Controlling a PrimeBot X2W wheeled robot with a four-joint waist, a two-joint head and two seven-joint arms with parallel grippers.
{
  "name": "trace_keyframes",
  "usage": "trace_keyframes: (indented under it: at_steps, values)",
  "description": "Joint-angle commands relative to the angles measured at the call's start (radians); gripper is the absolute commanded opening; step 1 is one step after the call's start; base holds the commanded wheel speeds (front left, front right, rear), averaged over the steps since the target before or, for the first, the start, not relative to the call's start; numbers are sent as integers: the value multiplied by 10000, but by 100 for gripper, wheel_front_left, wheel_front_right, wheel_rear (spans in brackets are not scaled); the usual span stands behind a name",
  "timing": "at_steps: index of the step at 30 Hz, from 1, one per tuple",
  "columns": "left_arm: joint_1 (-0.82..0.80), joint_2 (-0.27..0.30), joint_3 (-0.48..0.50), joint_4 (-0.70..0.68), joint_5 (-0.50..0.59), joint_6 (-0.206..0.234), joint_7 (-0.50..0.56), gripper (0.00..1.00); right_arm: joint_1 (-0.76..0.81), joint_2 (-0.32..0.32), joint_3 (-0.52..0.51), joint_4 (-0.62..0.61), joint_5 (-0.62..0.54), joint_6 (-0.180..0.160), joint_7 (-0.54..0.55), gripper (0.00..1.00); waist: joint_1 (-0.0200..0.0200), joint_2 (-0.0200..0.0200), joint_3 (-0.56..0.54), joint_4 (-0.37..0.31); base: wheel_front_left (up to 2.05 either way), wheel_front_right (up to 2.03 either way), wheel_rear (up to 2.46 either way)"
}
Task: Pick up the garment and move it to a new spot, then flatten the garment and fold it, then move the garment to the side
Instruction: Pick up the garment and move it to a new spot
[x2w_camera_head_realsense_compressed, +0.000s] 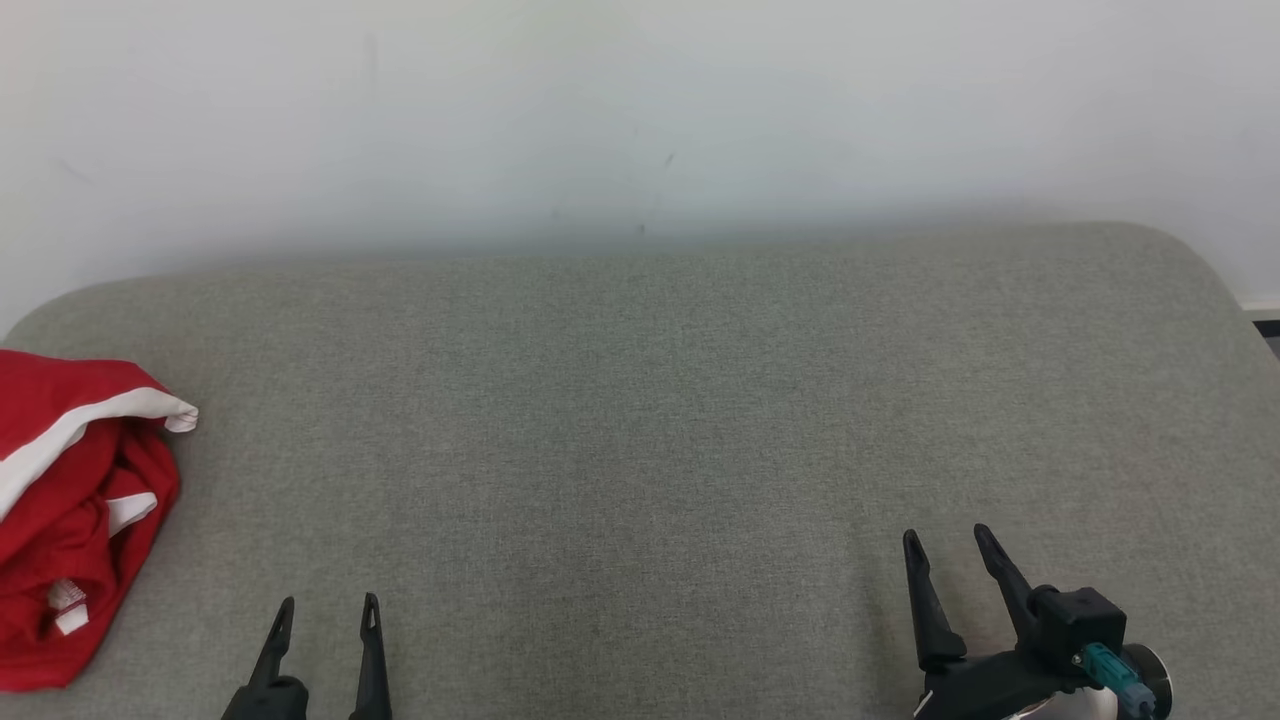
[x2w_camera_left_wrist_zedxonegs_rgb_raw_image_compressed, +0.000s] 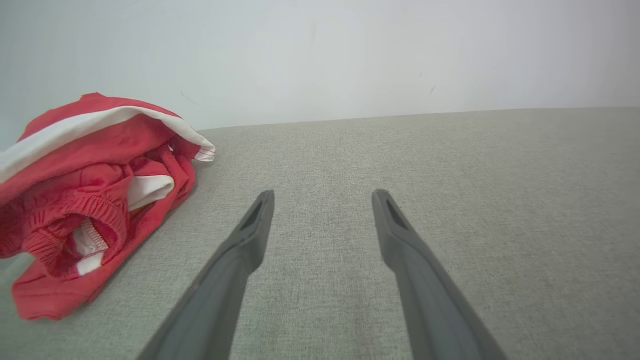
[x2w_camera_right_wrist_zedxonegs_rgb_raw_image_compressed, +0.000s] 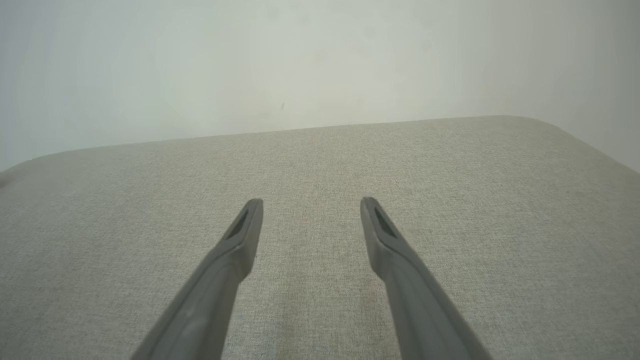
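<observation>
Garment (x2w_camera_head_realsense_compressed: 75, 500), red with white trim, lies crumpled in a heap at the left edge of the grey padded surface (x2w_camera_head_realsense_compressed: 640, 420), partly cut off by the head view. The wide middle of the surface is bare, probably the spot meant for flattening. Left gripper (x2w_camera_head_realsense_compressed: 329, 600) hovers at the near edge just beside the heap, jaws spread wide and empty, likely placed to reach it first. Right gripper (x2w_camera_head_realsense_compressed: 947, 532), equally wide and empty, waits well apart toward the near right corner.
</observation>
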Motion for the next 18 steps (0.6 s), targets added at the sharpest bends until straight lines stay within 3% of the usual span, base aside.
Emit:
trace_keyframes:
  at_steps: [1, 10, 18]
  values:
    - [132, 21, 6, 1, 221, 8, -104, 100, -65, -14, 68, 19, -236, 35, -99, 100, 0, -1, -20, 63, 0, 0, 0]
    - [305, -5, 145, 62, 417, 75, -163, 100, 100, -31, 260, 45, -457, 34, -141, 100, 0, -1, -130, 582, 0, 0, 0]
    - [548, 89, 429, 112, 359, -9, -163, 100, 287, 27, 467, -13, -375, 34, -138, 100, 0, -1, -302, 1591, 0, 0, 0]
